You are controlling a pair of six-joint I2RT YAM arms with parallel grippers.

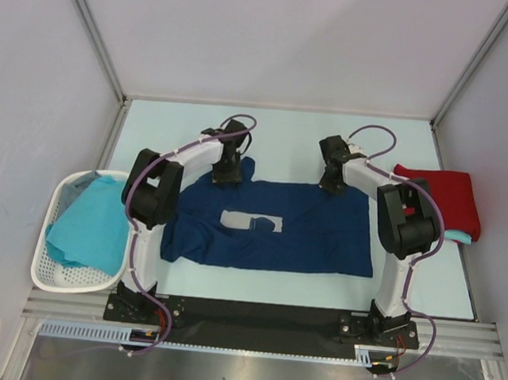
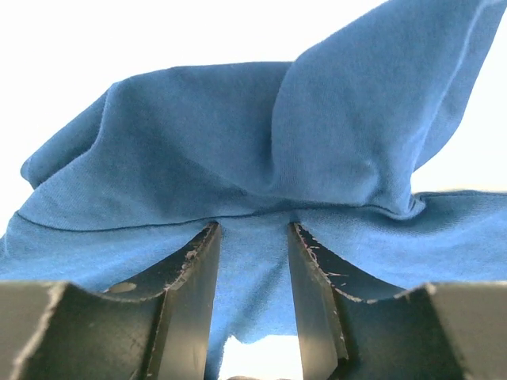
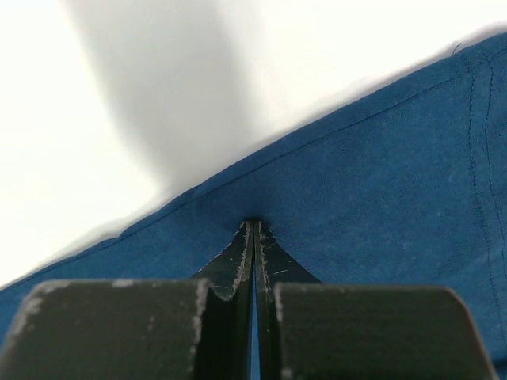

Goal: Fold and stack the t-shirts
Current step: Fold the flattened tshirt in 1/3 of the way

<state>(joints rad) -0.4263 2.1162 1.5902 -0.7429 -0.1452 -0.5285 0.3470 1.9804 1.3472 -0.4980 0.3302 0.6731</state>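
Top external view: a navy blue t-shirt point(image 1: 268, 231) lies spread flat across the middle of a pale worktop point(image 1: 285, 139), its pale grey chest print point(image 1: 251, 220) facing up near the centre of the frame. Its lower left part is rumpled and its upper left corner rises in a small peak. 2 white and black arms reach from the bottom of the frame and curve in over the shirt's upper edge. The left pincer point(image 1: 228, 177) sits on that raised upper left corner. The right pincer point(image 1: 333, 186) sits at the upper right part of the same edge.

At the left edge of the frame, a white perforated basket point(image 1: 51, 270) holds a turquoise t-shirt point(image 1: 91, 225) that spills over its inner rim. At the right edge, a folded red t-shirt point(image 1: 445, 198) rests on the worktop, well apart from the navy one, with a turquoise strip point(image 1: 464, 235) showing under its lower side.

Left wrist view: the black fingers point(image 2: 190, 277) stand part-way apart, with bunched blue cloth running between them and heaped beyond their tips; they are not pressed together.

Right wrist view: the 2 fingers point(image 3: 238, 261) are pressed together, over the navy shirt just inside its edge, with only a thin blue sliver between them.
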